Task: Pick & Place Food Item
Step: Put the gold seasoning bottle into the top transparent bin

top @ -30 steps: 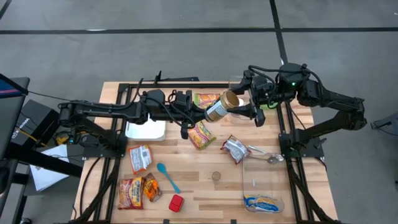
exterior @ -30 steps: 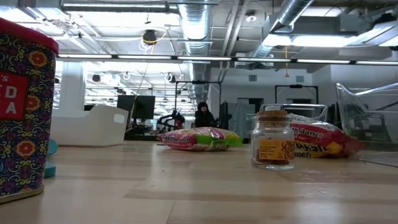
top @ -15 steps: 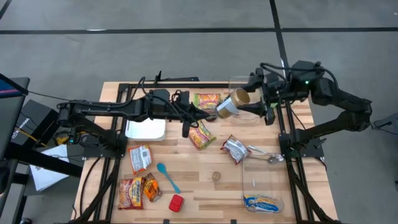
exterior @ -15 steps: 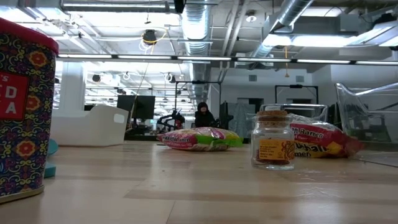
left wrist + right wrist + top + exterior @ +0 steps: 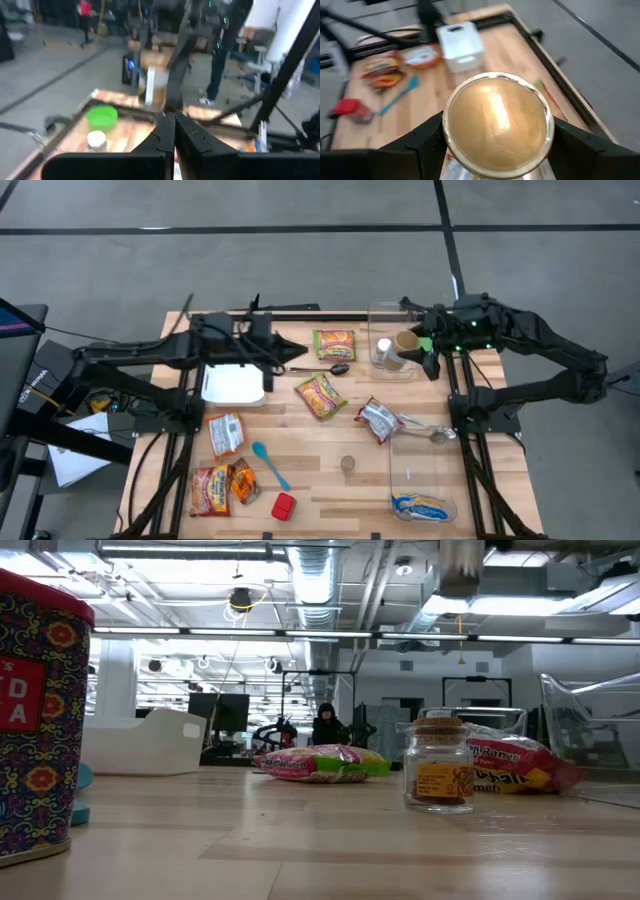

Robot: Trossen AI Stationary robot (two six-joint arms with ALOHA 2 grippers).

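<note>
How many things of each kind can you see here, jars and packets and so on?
Packets: 7
Jars: 3
Spoons: 3
Clear tubs: 2
White bin: 1
Red box: 1
Total: 17

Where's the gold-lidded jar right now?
In the high view the jar is at the table's far right side, held in the right tool over the clear bin, just right of a small white-capped bottle.
</note>
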